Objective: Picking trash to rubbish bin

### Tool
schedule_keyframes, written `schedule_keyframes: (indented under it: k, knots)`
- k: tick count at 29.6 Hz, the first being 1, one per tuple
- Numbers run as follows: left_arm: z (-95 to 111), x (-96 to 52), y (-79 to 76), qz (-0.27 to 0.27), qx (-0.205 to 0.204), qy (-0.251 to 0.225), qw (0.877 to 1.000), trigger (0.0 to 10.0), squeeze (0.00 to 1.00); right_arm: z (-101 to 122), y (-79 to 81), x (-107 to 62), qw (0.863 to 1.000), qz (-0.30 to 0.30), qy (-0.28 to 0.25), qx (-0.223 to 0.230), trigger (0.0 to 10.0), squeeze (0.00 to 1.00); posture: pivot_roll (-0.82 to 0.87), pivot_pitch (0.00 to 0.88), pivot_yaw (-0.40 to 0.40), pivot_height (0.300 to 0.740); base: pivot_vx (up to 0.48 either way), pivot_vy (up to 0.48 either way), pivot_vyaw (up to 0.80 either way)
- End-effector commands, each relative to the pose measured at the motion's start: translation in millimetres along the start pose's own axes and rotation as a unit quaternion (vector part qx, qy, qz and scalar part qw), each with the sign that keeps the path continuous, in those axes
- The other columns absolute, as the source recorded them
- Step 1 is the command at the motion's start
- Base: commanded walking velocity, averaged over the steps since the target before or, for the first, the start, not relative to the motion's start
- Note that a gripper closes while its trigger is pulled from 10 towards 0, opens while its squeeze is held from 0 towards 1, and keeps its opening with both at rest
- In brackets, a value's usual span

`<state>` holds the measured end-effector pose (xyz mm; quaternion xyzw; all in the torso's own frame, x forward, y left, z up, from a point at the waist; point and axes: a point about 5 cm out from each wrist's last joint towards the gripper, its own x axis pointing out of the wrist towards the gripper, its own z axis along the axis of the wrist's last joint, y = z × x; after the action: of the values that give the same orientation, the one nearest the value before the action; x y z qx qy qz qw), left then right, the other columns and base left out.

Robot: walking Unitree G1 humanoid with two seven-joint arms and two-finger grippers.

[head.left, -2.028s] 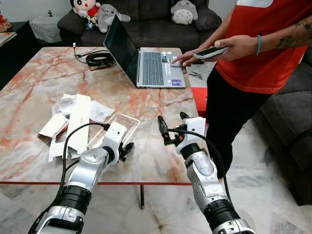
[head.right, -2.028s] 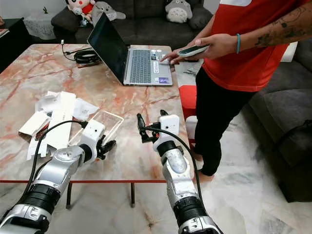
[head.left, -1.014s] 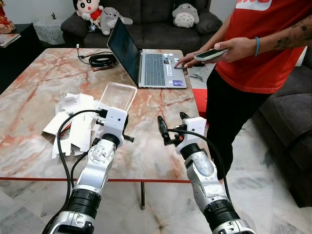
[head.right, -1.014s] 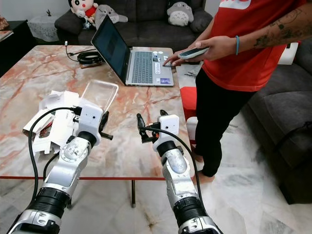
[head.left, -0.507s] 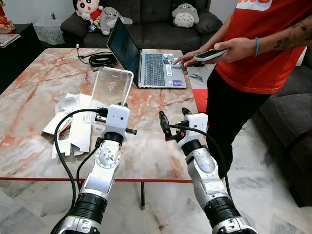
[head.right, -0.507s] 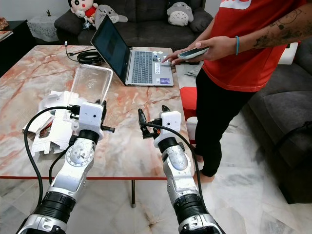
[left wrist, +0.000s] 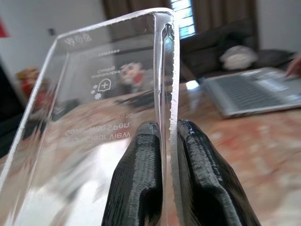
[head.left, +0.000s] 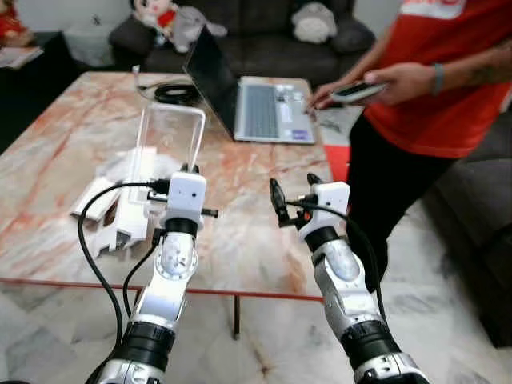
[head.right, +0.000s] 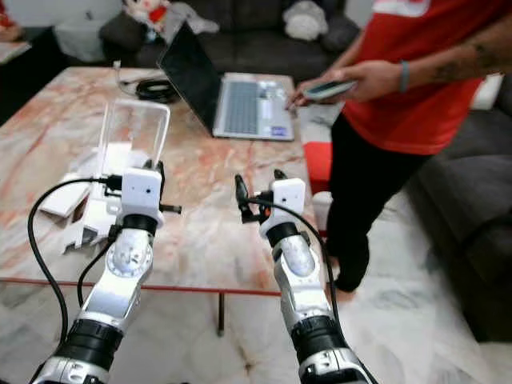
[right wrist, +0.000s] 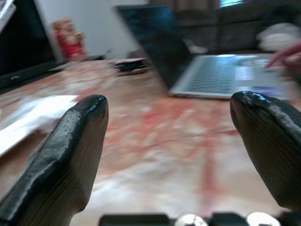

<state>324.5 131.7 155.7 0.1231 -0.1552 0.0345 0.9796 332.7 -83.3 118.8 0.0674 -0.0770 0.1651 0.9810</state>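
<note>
Clear plastic packaging (head.left: 170, 136), pinched in my left gripper (left wrist: 165, 136), has risen off the marble table (head.left: 72, 128) toward twelve o'clock, binward next; right gripper (right wrist: 167, 120) gapes empty.

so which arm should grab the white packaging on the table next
Right. The right gripper has open, empty jaws above the table. The left gripper is shut on the clear plastic case, though it sits nearer the white packaging.
</note>
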Motion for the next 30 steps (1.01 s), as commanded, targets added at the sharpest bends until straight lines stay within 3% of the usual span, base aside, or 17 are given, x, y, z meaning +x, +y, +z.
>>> schedule_keyframes:
  k: [1, 4, 11, 30]
  knots:
    - [4.5, 0.1, 0.8, 0.006, 0.001, -0.012, 1.0, 10.0, 0.0, 5.5, 2.0, 2.5, 1.0, 0.004, -0.01, -0.004, 10.0, 0.0, -0.01, 0.03, -0.008, 0.74, 0.0, 0.0, 0.8]
    - [4.2, 0.0, 0.5, 0.004, 0.001, -0.012, 1.0, 10.0, 0.0, 4.6, 2.4, 2.0, 1.0, 0.002, -0.01, 0.0, 10.0, 0.0, -0.01, 0.028, -0.006, 0.74, 0.0, 0.0, 0.8]
    - [5.3, -1.3, -2.2, -0.002, -0.018, -0.016, 1.0, 10.0, 0.0, 2.8, 1.8, 1.3, 1.0, -0.002, -0.006, 0.004, 10.0, 0.0, -0.02, 0.019, -0.005, 0.74, 0.0, 0.0, 0.0]
    - [0.6, -2.6, -1.2, 0.0, -0.019, -0.002, 1.0, 10.0, 0.0, 0.0, 3.4, 0.0, 1.0, 0.003, 0.001, 0.006, 10.0, 0.0, -0.02, 0.002, -0.003, 0.74, 0.0, 0.0, 0.0]
